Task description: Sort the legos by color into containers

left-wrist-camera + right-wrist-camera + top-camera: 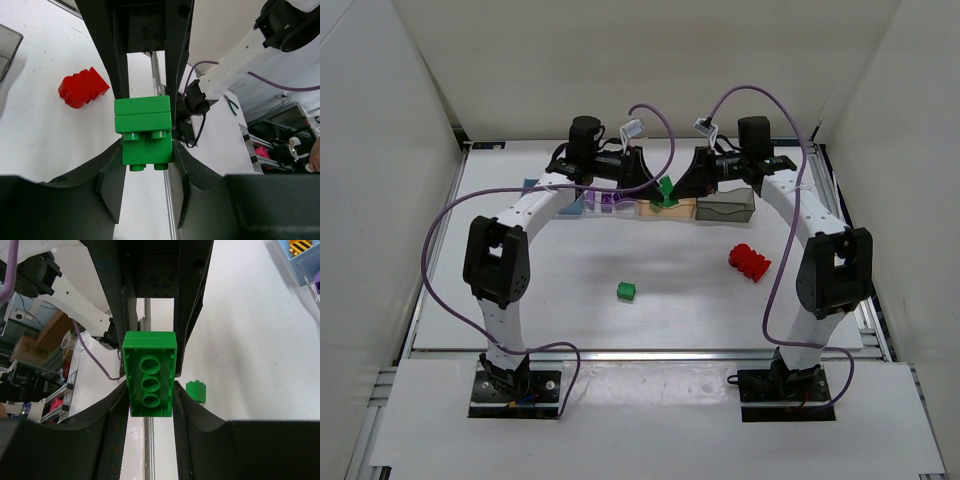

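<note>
Clamping down with the left hand [149,150] on a green lego cluster [145,145], fingers [116,70] narrowed against both flanks, studs pointing to 6 o'clock in the left wrist view. Pinching just as firmly with the right hand [150,357] on a green brick [150,377], hollow underside and three tubes turned to the wrist camera. Meeting nose to nose toward 12 o'clock of the table [570,270] in the overhead view, green showing right between them. Cannot tell from here whether gripping one joined piece or two separate ones. Lining up in that view with the orange container [686,209], midway along the row of boxes. Reading outward along the row: at 3 o'clock, right beside the orange one, the grey container [726,207]; at 9 o'clock, the clear container [630,208] with the purple lego [608,200] inside; further toward 9 o'clock, partly covered by the left arm [520,215], the blue container [295,265] with a yellow lego [302,246] in it. Out on the open table, spotting the red lego [750,262] at 4 o'clock of the hands, apart from every box, and a small green lego [626,290] at 7 o'clock, near the table's middle, touching nothing.
</note>
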Robot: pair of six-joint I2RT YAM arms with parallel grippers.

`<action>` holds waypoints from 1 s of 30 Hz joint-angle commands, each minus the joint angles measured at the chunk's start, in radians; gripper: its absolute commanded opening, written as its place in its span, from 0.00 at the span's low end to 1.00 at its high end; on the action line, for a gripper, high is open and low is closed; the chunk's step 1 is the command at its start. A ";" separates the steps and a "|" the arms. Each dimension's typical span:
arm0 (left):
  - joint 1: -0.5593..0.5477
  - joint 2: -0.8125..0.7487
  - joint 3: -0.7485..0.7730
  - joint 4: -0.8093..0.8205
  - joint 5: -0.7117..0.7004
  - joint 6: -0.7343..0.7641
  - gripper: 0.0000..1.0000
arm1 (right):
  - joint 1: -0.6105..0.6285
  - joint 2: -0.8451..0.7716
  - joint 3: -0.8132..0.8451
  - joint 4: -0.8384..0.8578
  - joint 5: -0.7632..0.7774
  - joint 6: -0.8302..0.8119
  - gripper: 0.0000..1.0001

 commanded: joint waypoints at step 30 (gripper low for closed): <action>0.074 0.031 0.031 -0.102 -0.223 0.102 0.25 | -0.100 -0.072 0.030 -0.282 0.281 -0.413 0.00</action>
